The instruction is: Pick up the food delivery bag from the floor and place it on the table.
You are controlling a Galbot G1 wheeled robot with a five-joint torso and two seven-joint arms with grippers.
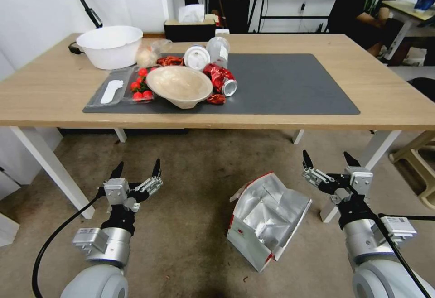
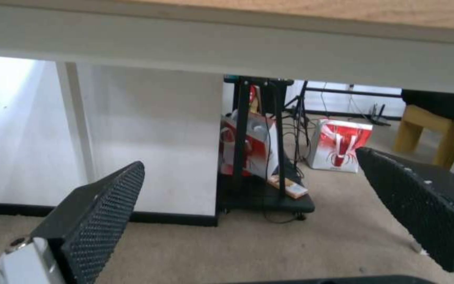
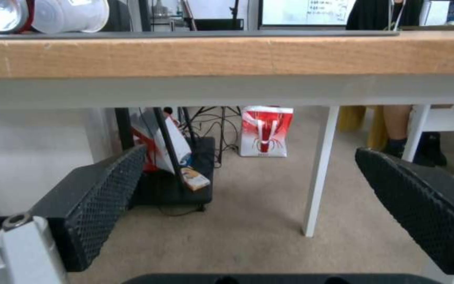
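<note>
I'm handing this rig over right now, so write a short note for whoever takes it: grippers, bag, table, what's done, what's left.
Left gripper: open, empty, held above the floor in front of the table.
Right gripper: open, empty, just right of the bag.
Food delivery bag: lying tipped on the floor between the arms, foil lining showing, untouched.
Table: the left part of the dark mat holds bowls, cups and wrappers; the right part is bare.
Done: nothing grasped.
Left: grasp the bag, lift it, set it on the table.

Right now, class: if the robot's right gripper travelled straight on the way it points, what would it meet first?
Probably nothing soon: the open right gripper aims under the light-wood table, over beige carpet floor; a white table leg stands near that line, depth unclear.
</note>
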